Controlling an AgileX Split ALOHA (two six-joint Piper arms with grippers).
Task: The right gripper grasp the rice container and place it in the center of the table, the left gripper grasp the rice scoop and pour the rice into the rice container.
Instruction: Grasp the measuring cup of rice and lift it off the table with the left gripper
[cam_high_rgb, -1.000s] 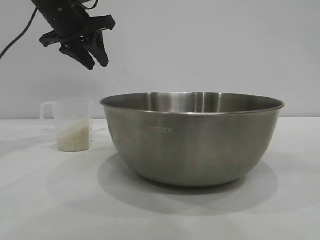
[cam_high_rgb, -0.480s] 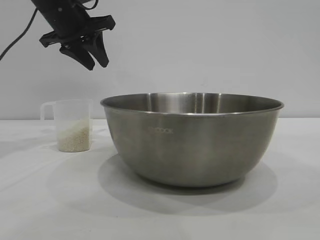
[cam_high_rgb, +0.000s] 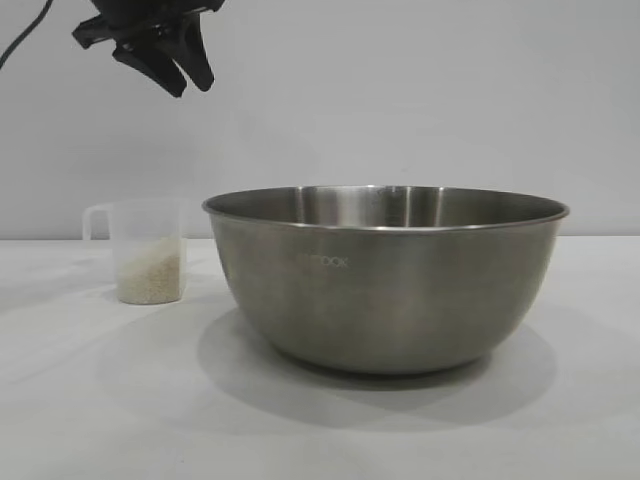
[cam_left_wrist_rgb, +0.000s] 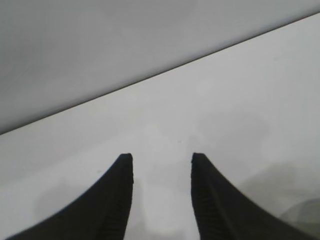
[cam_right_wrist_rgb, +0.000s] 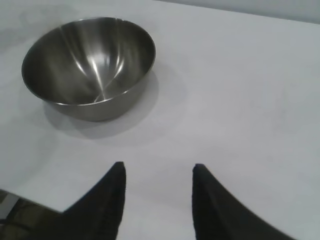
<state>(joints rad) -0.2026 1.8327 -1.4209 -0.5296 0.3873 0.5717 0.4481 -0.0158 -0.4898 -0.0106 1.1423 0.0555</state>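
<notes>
Exterior and wrist views. The steel rice container is seen upright on the white table, about mid-table and empty inside in the right wrist view. The rice scoop, a small translucent cup with a loop handle, is set on the table well below the left hand, with the rice heaped in its lower part; it is near the container but apart from it. The left hand is shown high above the scoop, its fingers spread a little and pinching nothing. The right hand is likewise partly spread and empty, with the container well ahead of it and untouched.

The placing of the container is judged done; the grasp of the scoop is judged the step in hand. For a sound grasp, the left hand is best brought down over the scoop with the fingers set either side of the wall or handle, and closed gently, since thin plastic is likely to flex. The scoop should be kept level until it is over the container's rim, then tipped slowly so that no grains are spilled.
</notes>
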